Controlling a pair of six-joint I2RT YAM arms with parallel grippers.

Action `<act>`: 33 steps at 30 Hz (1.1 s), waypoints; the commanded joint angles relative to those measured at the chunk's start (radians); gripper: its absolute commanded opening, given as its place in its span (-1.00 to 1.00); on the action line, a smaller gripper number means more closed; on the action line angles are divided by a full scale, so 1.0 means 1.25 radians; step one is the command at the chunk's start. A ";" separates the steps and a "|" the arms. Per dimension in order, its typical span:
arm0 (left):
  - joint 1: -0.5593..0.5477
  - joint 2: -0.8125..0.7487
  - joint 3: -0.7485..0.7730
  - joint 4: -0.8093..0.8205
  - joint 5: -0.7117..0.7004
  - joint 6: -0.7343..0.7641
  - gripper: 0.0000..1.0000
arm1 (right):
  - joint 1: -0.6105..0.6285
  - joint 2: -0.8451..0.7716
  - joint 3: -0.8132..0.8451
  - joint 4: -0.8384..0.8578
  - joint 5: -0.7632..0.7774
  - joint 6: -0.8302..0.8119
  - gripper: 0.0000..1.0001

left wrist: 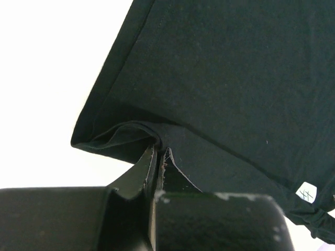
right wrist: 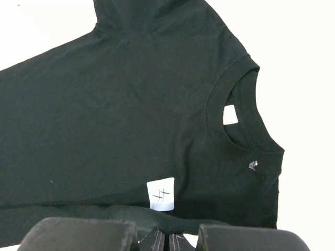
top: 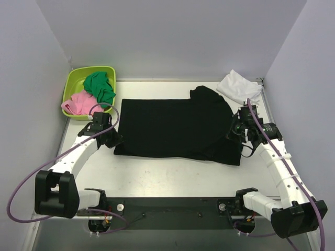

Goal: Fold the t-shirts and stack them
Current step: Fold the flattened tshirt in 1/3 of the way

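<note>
Fingers of the left gripper (left wrist: 158,149) and right gripper (right wrist: 166,236) are clamped on opposite ends of the large black soft-cloth t-shirt (top: 172,125), probably to fold it lengthwise.

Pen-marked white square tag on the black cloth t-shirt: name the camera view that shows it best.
Right wrist view: the pen-marked white square tag sits large and face-on on the black cloth t-shirt. Left wrist shows it small and skewed at the frame edge; the top view cannot resolve it.
</note>
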 commanded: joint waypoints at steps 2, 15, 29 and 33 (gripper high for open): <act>0.011 0.051 0.055 0.050 -0.013 -0.007 -1.00 | 0.003 0.042 0.057 0.012 0.055 -0.008 -1.00; 0.057 0.125 0.038 0.109 -0.002 -0.029 -1.00 | 0.012 0.205 0.146 0.053 0.010 -0.037 -1.00; 0.068 0.147 0.048 0.113 0.003 -0.040 -1.00 | 0.058 0.379 0.269 0.077 -0.016 -0.054 -1.00; 0.068 0.154 0.051 0.116 0.004 -0.043 -1.00 | 0.065 0.416 0.296 0.082 -0.014 -0.059 -1.00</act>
